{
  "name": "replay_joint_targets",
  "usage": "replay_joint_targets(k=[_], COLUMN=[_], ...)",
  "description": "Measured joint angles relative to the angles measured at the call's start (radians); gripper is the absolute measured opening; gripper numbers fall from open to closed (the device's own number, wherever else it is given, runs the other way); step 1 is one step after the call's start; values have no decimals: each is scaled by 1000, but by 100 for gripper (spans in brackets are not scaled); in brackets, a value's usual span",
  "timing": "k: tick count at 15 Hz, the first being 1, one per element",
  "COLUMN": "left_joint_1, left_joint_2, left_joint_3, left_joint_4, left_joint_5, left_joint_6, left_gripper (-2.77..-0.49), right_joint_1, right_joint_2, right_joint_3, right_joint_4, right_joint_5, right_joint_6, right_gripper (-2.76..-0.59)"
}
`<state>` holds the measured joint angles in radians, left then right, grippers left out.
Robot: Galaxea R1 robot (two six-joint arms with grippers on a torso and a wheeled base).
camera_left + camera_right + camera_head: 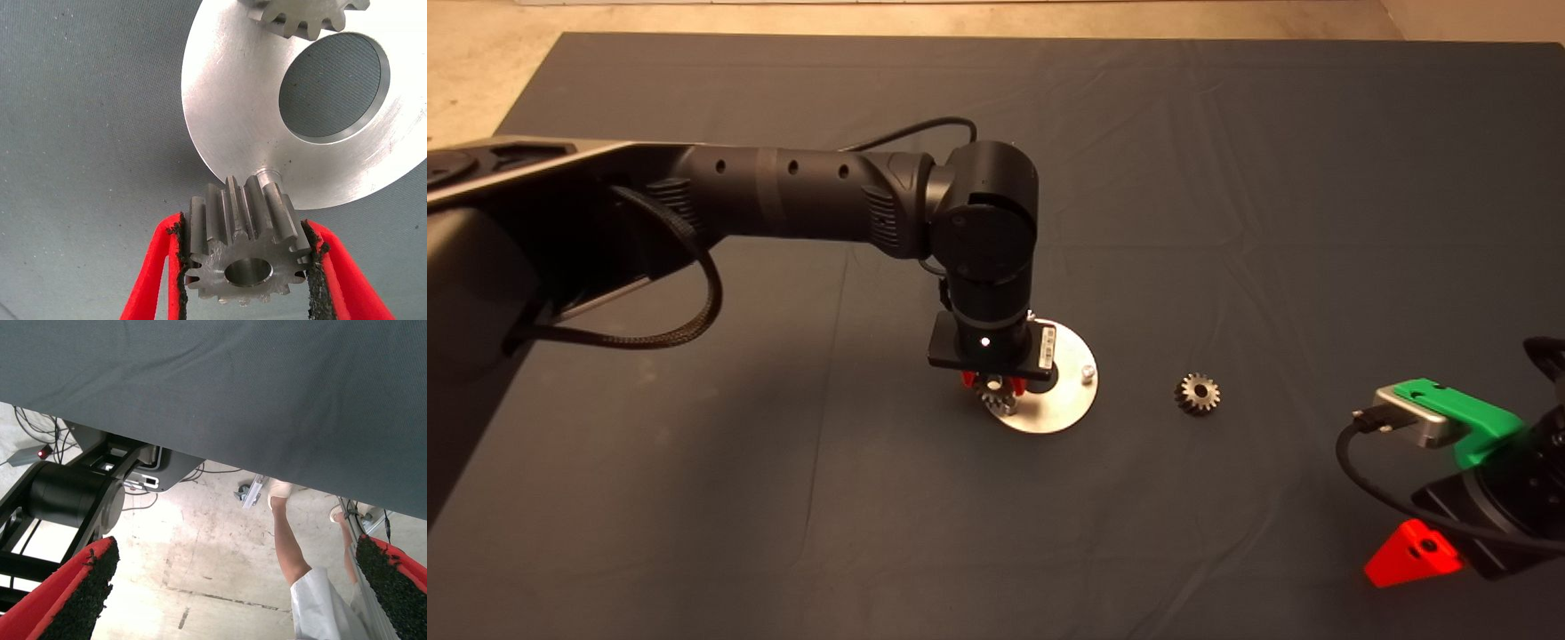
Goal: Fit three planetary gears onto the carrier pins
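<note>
My left gripper (pixel 991 384) is shut on a steel planetary gear (pixel 243 250) and holds it over the near left edge of the shiny silver disc (pixel 1054 404). In the left wrist view the disc (pixel 240 113) shows its large central hole. One carrier pin (pixel 269 177) stands right beside the held gear, whose hole looks empty. A second gear (pixel 303 17) sits on the disc at its far side. Another bare pin (pixel 1088 372) stands on the disc's right. A third gear (pixel 1197 393) lies loose on the mat right of the disc.
My right gripper (pixel 1414 553) is parked open at the lower right edge of the mat. Its wrist view looks past the mat's edge (pixel 267 420) at the floor, the robot's base (pixel 73 497) and a person's legs (pixel 293 553).
</note>
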<state>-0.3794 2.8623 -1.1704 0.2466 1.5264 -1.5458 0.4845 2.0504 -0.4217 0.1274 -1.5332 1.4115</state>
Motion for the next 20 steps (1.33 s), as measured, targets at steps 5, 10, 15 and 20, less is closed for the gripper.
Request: replay_joint_targets(k=[5, 10, 15, 20], left_joint_1=[5, 5, 5, 5], left_joint_2=[5, 11, 20, 19], left_joint_3=[0, 0, 0, 0], left_joint_4=[0, 0, 0, 0], left_joint_5=[1, 0, 0, 0], left_joint_6=[-6, -7, -7, -8], left_gripper=[-244, -244, -244, -244], right_joint_1=[0, 0, 0, 0], right_joint_2=[0, 0, 0, 0], right_joint_3=[0, 0, 0, 0], right_joint_4=[0, 0, 0, 0], right_joint_5=[0, 0, 0, 0], right_joint_6=[0, 0, 0, 0], right_gripper=[-71, -71, -71, -71])
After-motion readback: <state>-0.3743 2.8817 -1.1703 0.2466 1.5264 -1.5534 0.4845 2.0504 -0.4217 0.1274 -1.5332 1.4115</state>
